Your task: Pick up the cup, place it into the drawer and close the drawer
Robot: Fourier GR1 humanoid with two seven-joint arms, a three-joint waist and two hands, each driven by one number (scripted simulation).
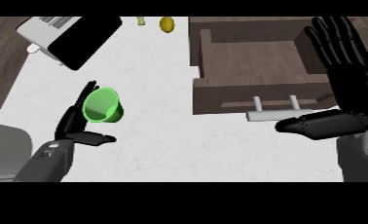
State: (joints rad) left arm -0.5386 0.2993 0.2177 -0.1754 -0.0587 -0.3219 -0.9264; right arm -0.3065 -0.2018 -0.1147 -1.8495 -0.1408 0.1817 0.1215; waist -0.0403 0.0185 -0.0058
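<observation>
A green cup [102,105] lies tipped on the white counter at the left, its open mouth facing up toward me. My left hand [78,124] is right beside it, straight fingers along its left side and the thumb spread out below it, open and not curled round it. The wooden drawer [251,65] stands pulled open at the upper right, its inside bare, with a pale bar handle [282,115] on its front. My right hand [338,79] is open at the drawer's right side, fingers pointing up, thumb reaching left just below the handle.
A white and black appliance [68,35] sits at the back left corner. A small yellow fruit [167,24] and a small pale object [141,21] lie at the counter's far edge. A grey shape [13,150] shows at the lower left.
</observation>
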